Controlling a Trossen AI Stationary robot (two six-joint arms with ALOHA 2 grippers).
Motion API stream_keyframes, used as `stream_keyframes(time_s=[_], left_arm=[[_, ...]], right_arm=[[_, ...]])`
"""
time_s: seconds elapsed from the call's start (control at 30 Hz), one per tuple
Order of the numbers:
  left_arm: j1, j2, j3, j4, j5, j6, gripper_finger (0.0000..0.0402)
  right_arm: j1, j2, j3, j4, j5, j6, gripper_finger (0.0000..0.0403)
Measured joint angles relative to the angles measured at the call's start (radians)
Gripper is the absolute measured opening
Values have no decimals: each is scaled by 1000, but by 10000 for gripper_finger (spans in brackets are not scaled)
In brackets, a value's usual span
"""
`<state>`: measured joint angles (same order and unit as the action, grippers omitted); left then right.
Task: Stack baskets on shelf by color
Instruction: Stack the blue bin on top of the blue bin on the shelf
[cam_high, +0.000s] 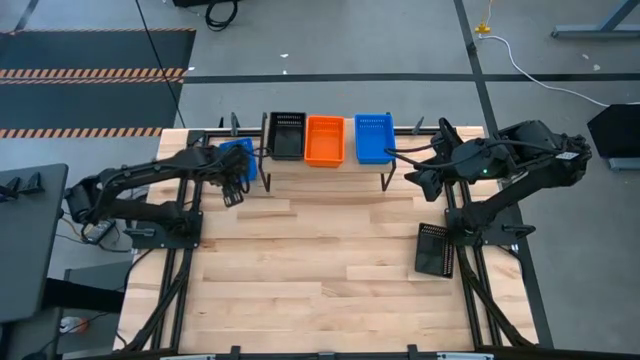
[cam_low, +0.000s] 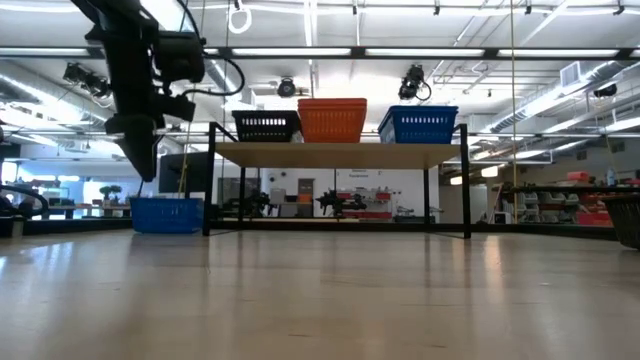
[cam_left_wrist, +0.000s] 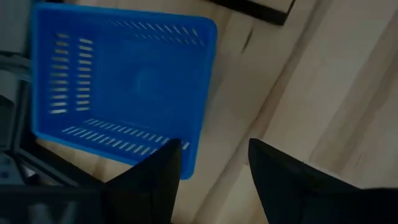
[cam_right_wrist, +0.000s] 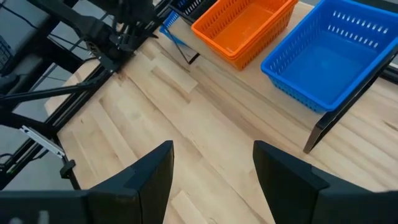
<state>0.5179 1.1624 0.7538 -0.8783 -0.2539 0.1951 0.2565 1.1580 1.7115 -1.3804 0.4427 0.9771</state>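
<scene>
The shelf (cam_low: 335, 154) stands at the table's far edge and bears a black basket (cam_high: 287, 135), an orange basket (cam_high: 325, 141) and a blue basket (cam_high: 374, 137) side by side, resting on their bottoms. Another blue basket (cam_left_wrist: 124, 87) sits on the table left of the shelf. My left gripper (cam_left_wrist: 214, 155) hangs open just above and beside that basket's near corner, pointing steeply down, with nothing between its fingers. My right gripper (cam_right_wrist: 211, 168) is open and held high off the shelf's right end. A black basket (cam_high: 435, 250) lies on the table by the right arm's base.
The shelf's black left leg stands close to the left gripper. The left arm's base frame (cam_high: 160, 235) and the right arm's frame (cam_high: 480, 240) flank the table. Bare wooden tabletop (cam_high: 320, 260) stretches in front of the shelf.
</scene>
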Motion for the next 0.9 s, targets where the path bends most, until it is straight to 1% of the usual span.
stream_keyframes(time_s=[0.2, 0.27, 0.4, 0.57, 0.67, 0.8, 0.9], left_arm=[[29, -19, -19, 17, 3, -17, 194], [51, -18, -44, 41, 15, -26, 194], [70, -11, -53, 95, 22, -16, 194], [75, -10, -69, 122, 93, 59, 194], [75, -10, -95, 118, 91, 84, 192], [75, -10, -97, 130, 88, 89, 187], [75, -10, -97, 141, 46, 90, 180]], right_arm=[[0, 0, 0, -2, 0, 0, 226], [0, 0, 0, -2, 0, 0, 226], [0, 0, 0, -2, -17, 10, 226], [0, 0, 0, -3, -46, 20, 226], [0, 0, 0, -3, -48, 38, 226], [0, 0, 0, -3, -51, 45, 226], [0, 0, 0, -2, -51, 45, 226]])
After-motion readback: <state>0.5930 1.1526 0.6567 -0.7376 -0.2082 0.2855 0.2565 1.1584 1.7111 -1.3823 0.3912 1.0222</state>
